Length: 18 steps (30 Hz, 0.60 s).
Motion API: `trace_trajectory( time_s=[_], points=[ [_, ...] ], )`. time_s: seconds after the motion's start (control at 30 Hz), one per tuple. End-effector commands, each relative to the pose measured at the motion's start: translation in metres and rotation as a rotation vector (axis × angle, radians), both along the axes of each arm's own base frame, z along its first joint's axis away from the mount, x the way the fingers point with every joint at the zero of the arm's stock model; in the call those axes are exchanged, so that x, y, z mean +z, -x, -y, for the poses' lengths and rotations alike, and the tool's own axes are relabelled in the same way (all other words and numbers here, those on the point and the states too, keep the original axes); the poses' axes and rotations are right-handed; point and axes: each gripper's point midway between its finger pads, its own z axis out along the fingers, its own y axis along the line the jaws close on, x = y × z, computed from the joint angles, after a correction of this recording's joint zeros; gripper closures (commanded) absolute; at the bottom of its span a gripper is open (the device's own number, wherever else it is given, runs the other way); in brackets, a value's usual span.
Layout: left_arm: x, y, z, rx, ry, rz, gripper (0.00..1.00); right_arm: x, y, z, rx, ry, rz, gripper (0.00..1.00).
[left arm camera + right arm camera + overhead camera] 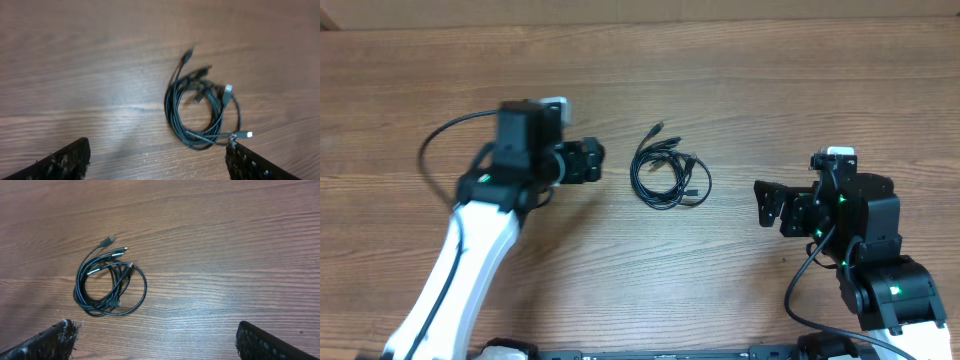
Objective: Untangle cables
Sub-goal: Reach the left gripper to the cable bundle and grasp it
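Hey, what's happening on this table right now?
Two robot arms face a small tangled bundle of thin black cables lying on the wooden table between them. Nothing is held: the left arm's fingers and the right arm's fingers are both open, apart from the bundle. The cables are not yet untangled.

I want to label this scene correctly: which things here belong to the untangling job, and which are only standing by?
Belong to the job:
cables, coiled together
left gripper, open
right gripper, open

Only there:
left arm's thick wire
wooden table
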Motion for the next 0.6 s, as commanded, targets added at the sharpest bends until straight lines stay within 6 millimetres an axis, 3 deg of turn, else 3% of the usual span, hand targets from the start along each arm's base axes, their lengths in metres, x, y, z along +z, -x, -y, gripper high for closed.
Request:
trace_trajectory(
  time_s=[0.0,0.1,0.3,0.47,0.57],
  points=[
    [-0.028,-0.015,0.019,0.0,-0.043,-0.068,0.14,0.014,-0.003,0.0,-0.004,-0.011,0.032,0.0],
    [-0.062,-0.01,0.041,0.005,-0.007,-0.185,0.25,0.013,-0.003,0.001,-0.005,-0.009,0.032,0.0],
    [-0.121,0.0,0.086,0.04,0.059,-0.359,0.35,0.013,-0.003,0.004,-0.019,0.001,0.034,0.0],
    [-0.155,0.009,0.104,0.137,0.091,-0.466,0.39,0.012,-0.003,0.004,-0.019,0.002,0.029,0.0],
    [-0.168,0.015,0.107,0.205,0.103,-0.524,0.48,0.013,-0.003,0.004,-0.019,0.002,0.03,0.0]
  ],
)
